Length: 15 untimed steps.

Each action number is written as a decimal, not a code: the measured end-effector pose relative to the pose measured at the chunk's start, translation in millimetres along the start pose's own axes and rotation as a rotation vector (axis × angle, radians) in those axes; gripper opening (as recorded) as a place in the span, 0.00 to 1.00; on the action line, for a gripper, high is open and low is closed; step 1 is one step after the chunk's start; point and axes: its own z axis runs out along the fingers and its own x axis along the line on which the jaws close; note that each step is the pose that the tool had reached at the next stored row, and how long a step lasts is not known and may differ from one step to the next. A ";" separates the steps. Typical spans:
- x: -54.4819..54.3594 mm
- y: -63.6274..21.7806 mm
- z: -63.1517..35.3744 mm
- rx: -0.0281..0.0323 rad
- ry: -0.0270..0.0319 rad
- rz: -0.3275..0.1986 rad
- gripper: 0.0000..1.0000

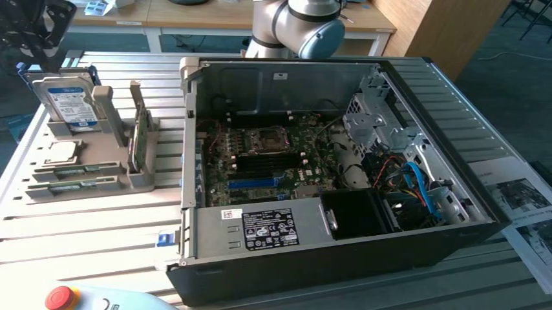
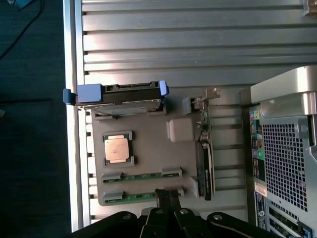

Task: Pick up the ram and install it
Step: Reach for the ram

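Note:
Two ram sticks lie flat in the slots of a grey holder [image 1: 129, 184]: one ram stick [image 1: 79, 171] [image 2: 141, 175] sits beside the other ram stick [image 1: 71, 188] [image 2: 138, 196]. My gripper [image 1: 35, 32] [image 2: 167, 197] hangs well above the holder at the exterior view's left. It is shut with nothing in it. In the wrist view its fingertips line up over one end of the ram stick nearest the holder's edge. The open computer case [image 1: 483, 213] shows its motherboard [image 1: 267, 161].
The holder also carries an upright hard drive [image 1: 69, 103] [image 2: 126, 94], a processor chip [image 1: 61, 153] [image 2: 118, 148] and an upright green card [image 1: 138, 139] [image 2: 204, 168]. A red stop button [image 1: 62, 297] sits at the front. Papers [image 1: 526, 194] lie at the exterior view's right.

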 end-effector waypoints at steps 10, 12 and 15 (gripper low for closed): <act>0.3 -10.0 -0.5 0.0000 0.0000 0.000 0.10; 0.3 -11.1 -0.5 0.0000 -0.0001 0.000 0.10; 0.3 -11.1 -0.5 0.0000 0.0000 0.000 0.10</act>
